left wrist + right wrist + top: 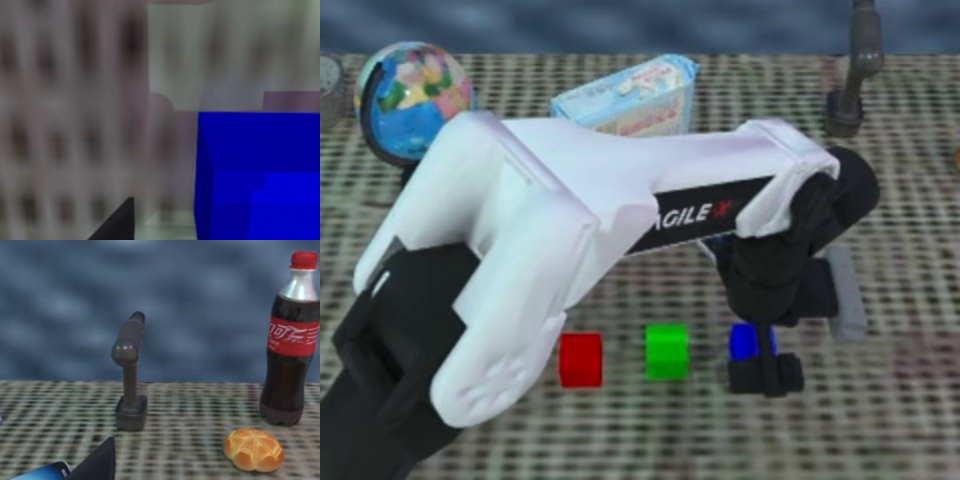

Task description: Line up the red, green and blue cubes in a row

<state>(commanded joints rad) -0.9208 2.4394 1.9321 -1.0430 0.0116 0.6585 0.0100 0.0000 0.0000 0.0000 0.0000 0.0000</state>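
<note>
Here the blue cube [750, 341] sits low and right of centre in the top view, partly under the left gripper [765, 375], in line with the green cube [667, 351] and the red cube [580, 359] to its left. The gaps between the three look about even. I cannot tell whether the left fingers grip the blue cube or stand off it; the left wrist view shows it close up, filling the lower right.

If it is being set down, release straight and lift vertically so the row is not nudged.

The table [900, 400] is covered in a woven checked pattern. A globe [410, 90] and a packet [630, 95] lie along the top edge. The right arm is not in the top view; its wrist camera faces a cola bottle [291, 340] and a bun [253, 450].
</note>
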